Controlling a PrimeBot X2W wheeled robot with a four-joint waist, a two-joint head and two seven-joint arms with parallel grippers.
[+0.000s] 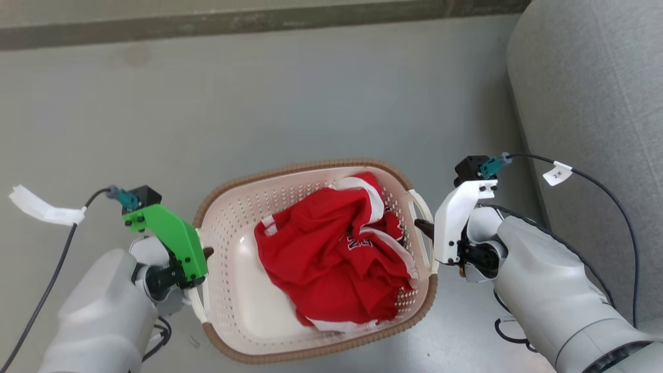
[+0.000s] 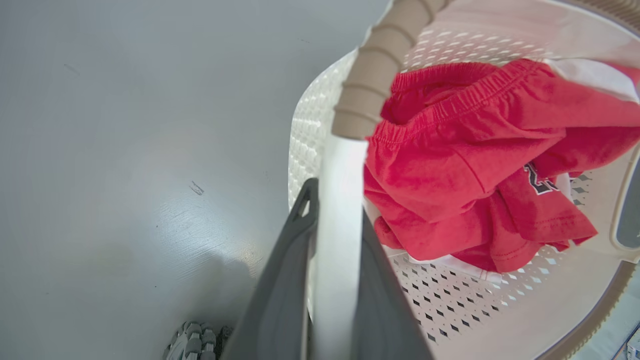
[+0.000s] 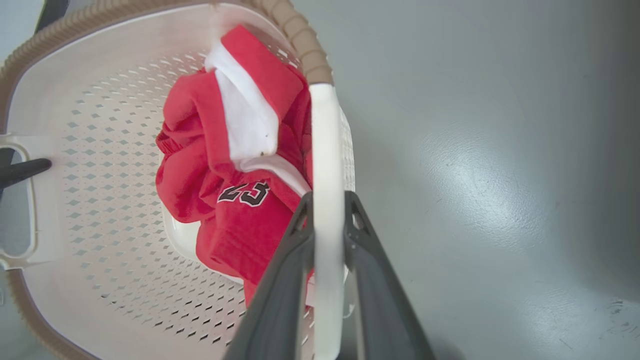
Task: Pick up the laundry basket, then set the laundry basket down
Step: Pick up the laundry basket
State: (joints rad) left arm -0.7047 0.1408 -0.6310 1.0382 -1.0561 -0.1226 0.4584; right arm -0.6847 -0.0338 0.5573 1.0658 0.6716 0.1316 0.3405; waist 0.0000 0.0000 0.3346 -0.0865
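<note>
1. The laundry basket [image 1: 290,168] is seen low in the middle of the head view, over the grey floor [image 1: 259,93]. A crumpled red garment [image 1: 331,248] lies inside it.
2. The left gripper [image 1: 204,256] is placed at the basket's 9 o'clock and the right gripper [image 1: 426,229] at its 3 o'clock.
3. In the wrist views, the left jaws are clamped on the left side handle [image 2: 340,260] and the right jaws on the right side handle [image 3: 325,150], with one finger on either side of each.
4. Both grasps are judged complete, so the pick-up step is in hand. Whether the base is off the floor cannot be told.
5. A level, matched rise of both arms is called for next, so that the basket is not tipped and the garment is not spilled.
6. A grey upholstered seat [image 1: 585,77] stands near, at 3 o'clock beyond the right arm, and a tagged cable [image 1: 557,173] hangs by that wrist. Either could be brushed by a swing that way.
</note>
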